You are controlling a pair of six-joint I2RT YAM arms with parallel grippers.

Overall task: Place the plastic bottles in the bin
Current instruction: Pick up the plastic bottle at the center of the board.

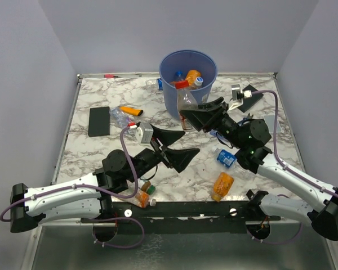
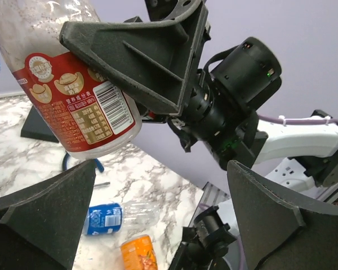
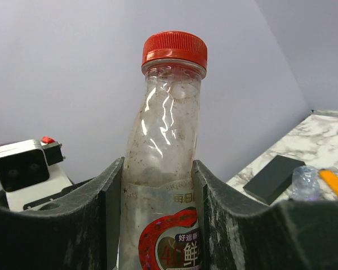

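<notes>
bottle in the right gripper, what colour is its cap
Red cap on the bottle, best seen in the right wrist view.

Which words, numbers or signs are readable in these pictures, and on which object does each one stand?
"好运新" and a large "鲜": label of the red-capped bottle, held in the right hand.
"营养成分表" above a table and a barcode, same label; digits too small.
The blue-label bottle and the orange bottle: print too blurred.
</notes>
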